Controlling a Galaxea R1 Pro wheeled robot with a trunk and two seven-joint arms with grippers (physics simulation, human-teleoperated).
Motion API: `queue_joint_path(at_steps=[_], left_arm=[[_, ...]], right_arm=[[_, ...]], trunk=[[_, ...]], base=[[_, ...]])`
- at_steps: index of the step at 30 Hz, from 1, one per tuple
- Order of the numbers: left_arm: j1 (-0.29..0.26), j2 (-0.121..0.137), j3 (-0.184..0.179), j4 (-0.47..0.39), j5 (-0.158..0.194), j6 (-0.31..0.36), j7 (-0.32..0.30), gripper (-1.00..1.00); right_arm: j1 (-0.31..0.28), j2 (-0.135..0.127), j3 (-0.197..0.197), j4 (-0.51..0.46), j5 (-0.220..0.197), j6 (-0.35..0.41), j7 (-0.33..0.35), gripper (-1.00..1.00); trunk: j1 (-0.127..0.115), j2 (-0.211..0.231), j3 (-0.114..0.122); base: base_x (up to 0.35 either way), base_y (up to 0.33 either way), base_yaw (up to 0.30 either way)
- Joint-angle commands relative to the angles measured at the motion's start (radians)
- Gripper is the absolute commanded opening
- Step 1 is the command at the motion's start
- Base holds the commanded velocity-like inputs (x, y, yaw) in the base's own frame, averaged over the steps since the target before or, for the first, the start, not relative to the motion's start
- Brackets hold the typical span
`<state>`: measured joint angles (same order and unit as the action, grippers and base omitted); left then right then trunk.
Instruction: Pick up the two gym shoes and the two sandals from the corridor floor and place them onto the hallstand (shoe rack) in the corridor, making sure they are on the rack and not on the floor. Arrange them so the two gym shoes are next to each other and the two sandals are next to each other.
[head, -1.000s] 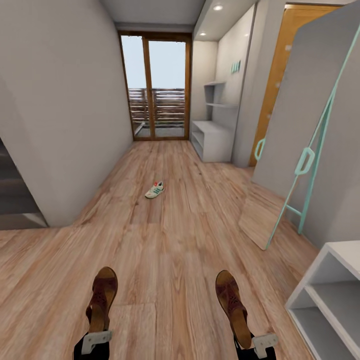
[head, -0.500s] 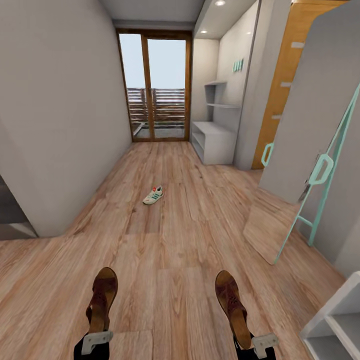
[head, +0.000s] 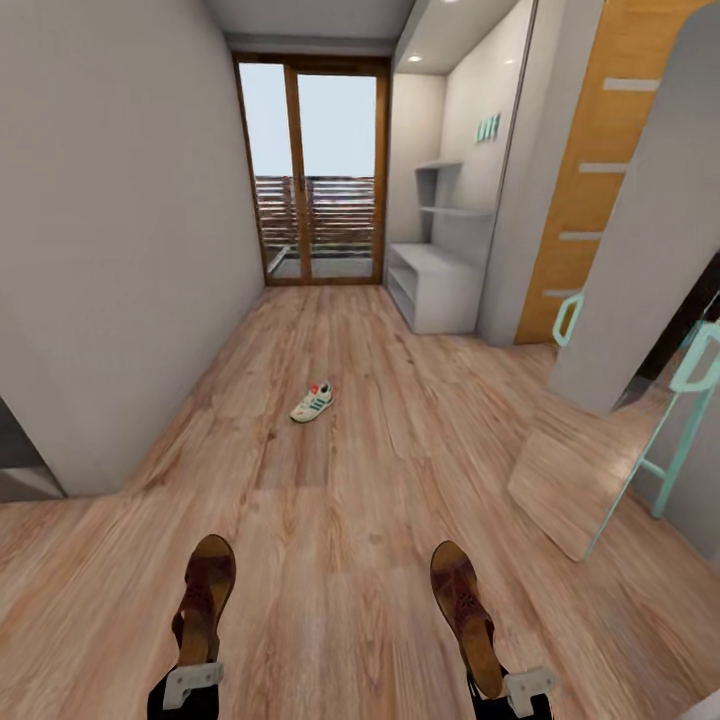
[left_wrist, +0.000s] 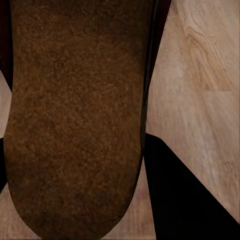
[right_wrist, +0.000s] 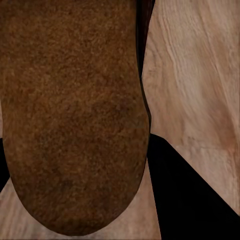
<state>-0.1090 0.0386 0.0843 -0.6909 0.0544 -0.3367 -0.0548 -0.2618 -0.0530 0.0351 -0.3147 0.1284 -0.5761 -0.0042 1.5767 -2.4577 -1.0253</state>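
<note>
A robot carries 2 sandals down a corridor, the left gripper pinching one sandal by the heel, the right gripper the other sandal, toes forward, clear of the floor. 1 gym shoe lies ahead; the grey shoe rack waits beyond.

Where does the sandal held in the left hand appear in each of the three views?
Head view: the left-hand sandal sits at the lower left, toe pointing away down the corridor, heel at the left hand.
Left wrist view: the same sandal shows its brown sole across the left and centre.
Right wrist view: not in it; that sole is the other sandal.
Shared landmark: the wood-grain corridor floor.
</note>
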Motion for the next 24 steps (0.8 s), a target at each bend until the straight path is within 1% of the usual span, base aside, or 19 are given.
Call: queue_joint_path(at_steps=[1,24], left_arm=[[0.000,0.000,0.002,0.001,0.002,-0.002,-0.005,-1.00],[0.000,-0.001,0.002,0.001,0.001,-0.002,-0.005,-1.00]], right_arm=[[-0.001,-0.001,0.003,0.000,-0.003,-0.002,0.001,-1.00],[-0.001,-0.001,0.003,0.000,-0.004,-0.002,0.000,-1.00]], trunk=[[0.000,0.000,-0.001],[0.000,0.000,-0.001]], base=[[0.302,0.139,0.000],[0.318,0.095,0.000]])
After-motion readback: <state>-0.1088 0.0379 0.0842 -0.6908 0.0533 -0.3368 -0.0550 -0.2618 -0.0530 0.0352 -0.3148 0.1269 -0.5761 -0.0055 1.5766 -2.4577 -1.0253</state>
